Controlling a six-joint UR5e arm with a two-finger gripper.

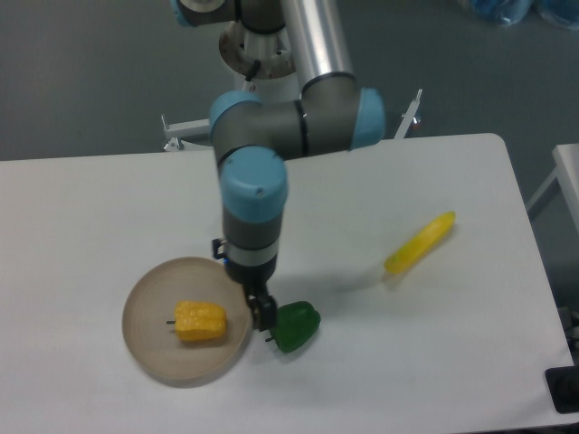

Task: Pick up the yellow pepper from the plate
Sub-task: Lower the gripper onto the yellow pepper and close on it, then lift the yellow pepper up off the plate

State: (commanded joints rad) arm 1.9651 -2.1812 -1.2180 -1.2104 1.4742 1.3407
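The yellow pepper lies on its side in the middle of the round beige plate at the front left of the white table. Its short dark stem points left. My gripper hangs over the plate's right rim, just right of the yellow pepper and not touching it. Its dark fingers sit close against the green pepper. The arm hides most of the fingers, so I cannot tell whether they are open or shut. Nothing visible is held.
A green pepper lies on the table just right of the plate, touching or nearly touching the gripper. A long slim yellow banana-like piece lies at the right. The table's right edge is near it.
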